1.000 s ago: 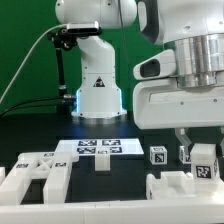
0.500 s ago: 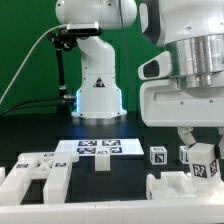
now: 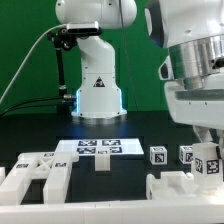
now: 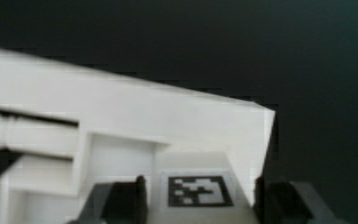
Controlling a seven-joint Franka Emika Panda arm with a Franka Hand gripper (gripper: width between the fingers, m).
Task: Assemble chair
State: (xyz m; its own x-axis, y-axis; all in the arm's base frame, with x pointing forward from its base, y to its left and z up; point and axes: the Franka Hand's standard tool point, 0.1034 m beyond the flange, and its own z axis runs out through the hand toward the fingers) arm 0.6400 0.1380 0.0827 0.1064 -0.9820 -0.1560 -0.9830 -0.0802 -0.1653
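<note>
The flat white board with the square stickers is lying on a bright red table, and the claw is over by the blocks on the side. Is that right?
Not quite. The table is black, not red; the exterior view shows that. The rest holds: the marker board lies flat on it, and the claw is over at the exterior view's right by the white tagged blocks.

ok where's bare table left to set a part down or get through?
Free: dark table on the exterior view's left, between the robot base, marker board and the near-left chair parts. A smaller gap lies around the lone small block. Crowded: the exterior view's right, where the gripper hangs over tagged cubes and a slab.
</note>
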